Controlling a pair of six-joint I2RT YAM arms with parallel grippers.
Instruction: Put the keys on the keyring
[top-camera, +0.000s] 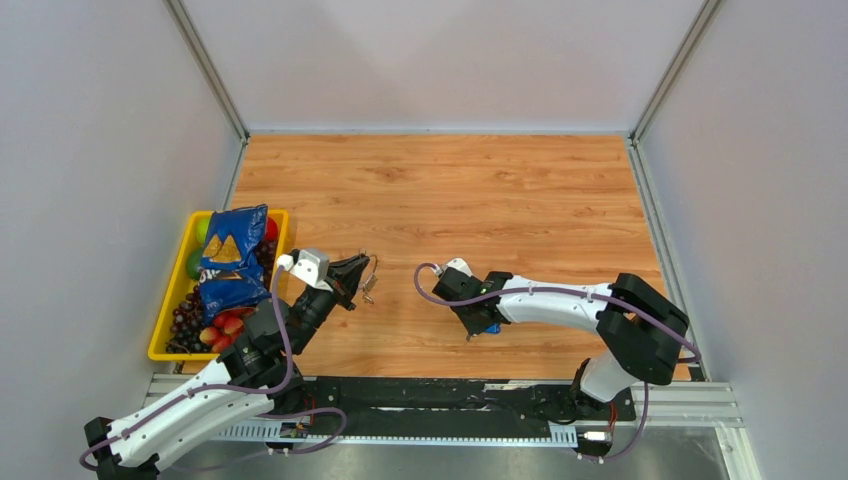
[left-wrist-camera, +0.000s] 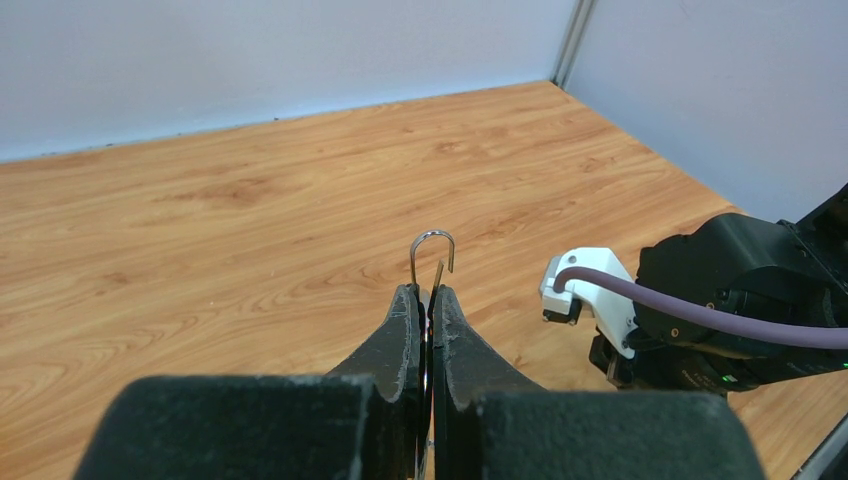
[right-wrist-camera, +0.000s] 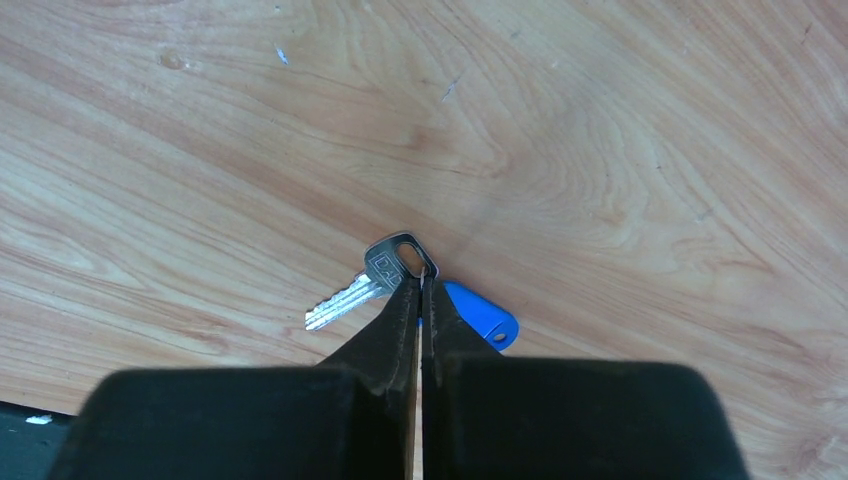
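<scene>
My left gripper (top-camera: 358, 272) is shut on the keyring (top-camera: 371, 281), held well above the table left of centre, with small keys dangling from it. In the left wrist view the ring's thin wire hook (left-wrist-camera: 432, 246) sticks up from between the closed fingertips (left-wrist-camera: 410, 300). My right gripper (top-camera: 478, 328) points down at the table at centre right. In the right wrist view it (right-wrist-camera: 421, 283) is shut on the head of the plain silver key (right-wrist-camera: 372, 277), whose blade points left. The blue-headed key (right-wrist-camera: 482, 314) lies right beside the tips. The black-headed key is out of view.
A yellow basket (top-camera: 170, 300) with fruit, grapes and a blue snack bag (top-camera: 230, 255) stands at the table's left edge, close to my left arm. Grey walls enclose the wooden table (top-camera: 500, 200) on three sides. My right arm's wrist (left-wrist-camera: 720, 300) is near my left gripper.
</scene>
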